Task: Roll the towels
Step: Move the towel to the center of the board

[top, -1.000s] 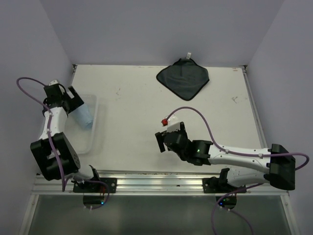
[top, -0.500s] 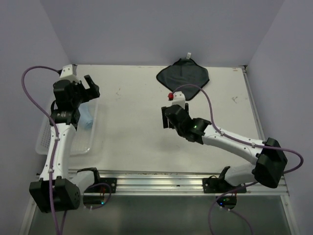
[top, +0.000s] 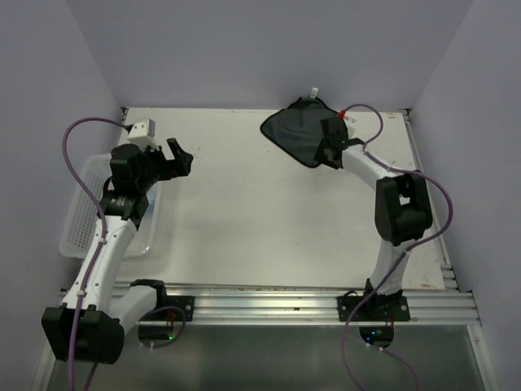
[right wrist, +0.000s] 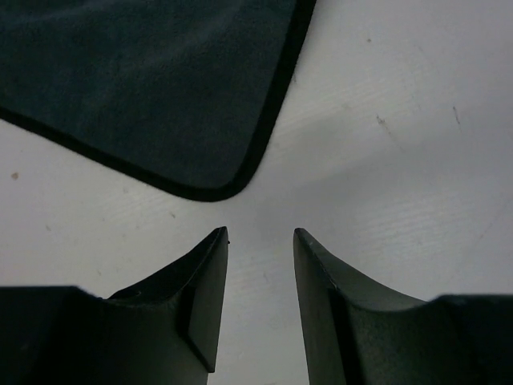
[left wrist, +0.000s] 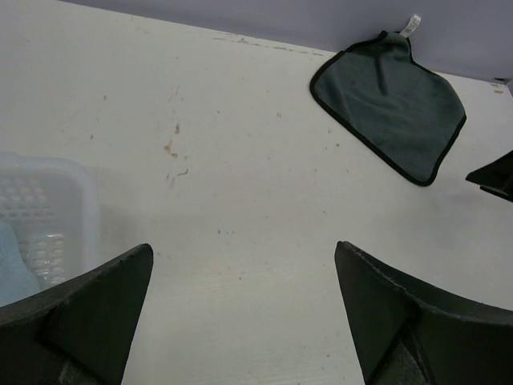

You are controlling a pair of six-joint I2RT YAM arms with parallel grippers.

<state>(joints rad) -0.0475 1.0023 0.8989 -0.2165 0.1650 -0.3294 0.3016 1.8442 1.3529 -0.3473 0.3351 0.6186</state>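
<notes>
Your right arm (top: pixel 362 165) stretches to the frame's upper right. The right fingers (right wrist: pixel 213 258), narrowly parted and empty, sit just short of the dark towel (right wrist: pixel 160 80) corner, with counter (right wrist: pixel 393 152) beside it. Your left fingers (left wrist: pixel 128 277) gape empty; the blue towel (left wrist: pixel 10 273) lies in the basket (left wrist: pixel 60 170).

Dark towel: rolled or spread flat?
Spread flat: the dark towel lies in one layer on the table, hem visible all round, white tag at its far corner. No roll.

Robot lab test cell: bare white table (top: pixel 244 228) boxed by plain lilac walls (top: pixel 269 49) on 3 sides; 2 arms (top: pixel 102 244) bolted to alu rail (top: pixel 260 297) at near edge.
</notes>
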